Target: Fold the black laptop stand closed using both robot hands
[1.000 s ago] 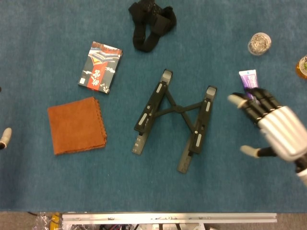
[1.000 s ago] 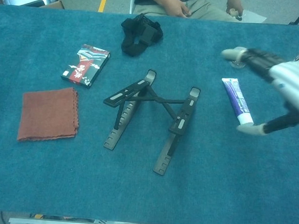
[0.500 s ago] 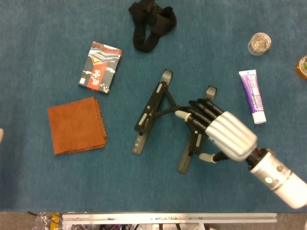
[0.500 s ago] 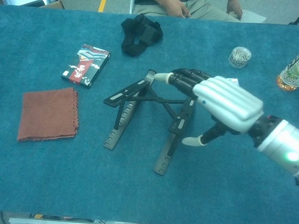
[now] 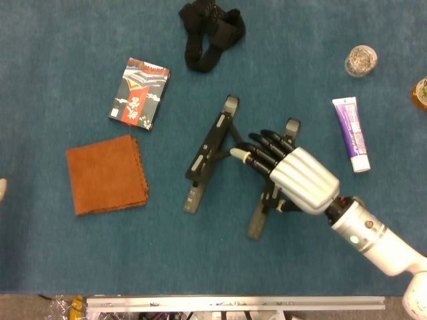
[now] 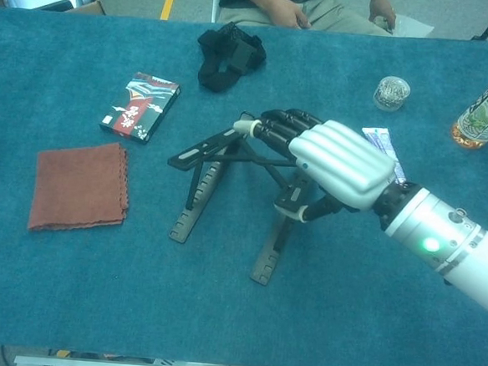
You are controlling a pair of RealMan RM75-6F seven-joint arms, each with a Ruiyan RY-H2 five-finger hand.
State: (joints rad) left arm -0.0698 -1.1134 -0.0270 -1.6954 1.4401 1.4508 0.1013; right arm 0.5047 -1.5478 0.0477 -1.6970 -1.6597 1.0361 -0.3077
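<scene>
Overall, the blue table cover spans both views and carries every item. Next in size, the right hand with its white forearm reaches in from the lower right and lies over the right rail of the black laptop stand; its dark fingers extend across the stand's centre, over the crossed struts, while the thumb sits low against the right rail. Whether the fingers clamp the rail or only rest on it cannot be determined. The stand itself sits at the centre of the table, unfolded, with its two rails splayed apart and the left rail uncovered. To the left lies the folded orange cloth, flat. Behind the stand rests a bunched black strap. Left of the stand, behind the cloth, lies a patterned box. To the right lies a purple tube, then a small round clear container. A pale tip at the far left edge may belong to the left hand; its posture cannot be determined.
</scene>
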